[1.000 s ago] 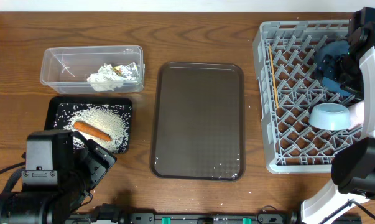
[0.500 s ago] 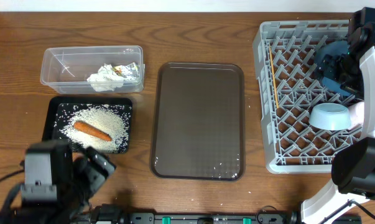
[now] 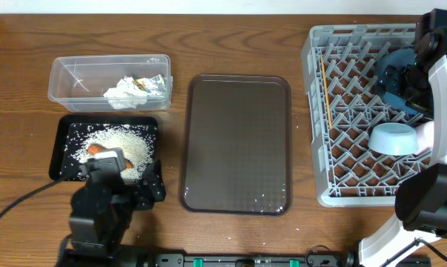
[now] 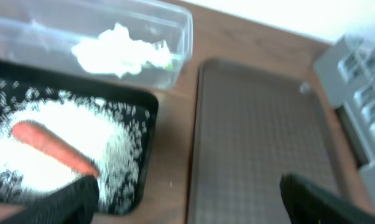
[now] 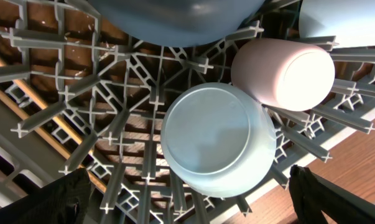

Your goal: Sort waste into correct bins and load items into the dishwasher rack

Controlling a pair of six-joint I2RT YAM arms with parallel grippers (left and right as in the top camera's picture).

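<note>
Far left: clear plastic rectangular box point(image 3: 109, 80) holding crumpled white wrapper point(image 3: 136, 90); just below, shallow black rectangular tray point(image 3: 63, 135) with loose white rice point(image 3: 131, 141) and small orange carrot point(image 4: 53, 147). Left gripper point(image 4: 187, 193) spread wide, empty. Centre: dark-brown serving tray point(image 3: 236, 142). Right: grey pegged rack point(image 3: 349, 111) carrying thin wooden chopsticks point(image 3: 325, 80), dark-blue dish point(image 3: 398, 74), light-blue bowl point(image 5: 217, 139), white cup point(image 5: 282, 73), another pale cup or bowl. Right gripper point(image 5: 193, 199) wide, empty.

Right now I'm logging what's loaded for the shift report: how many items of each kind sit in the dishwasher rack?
In the dishwasher rack:
Dark-blue round dish: 1
Light-blue bowl: 1
White cup: 1
Other pale cup or bowl: 1
Chopsticks: the overhead view shows thin sticks along the left side; count unclear, tallied as 1 set
Total: 5
</note>
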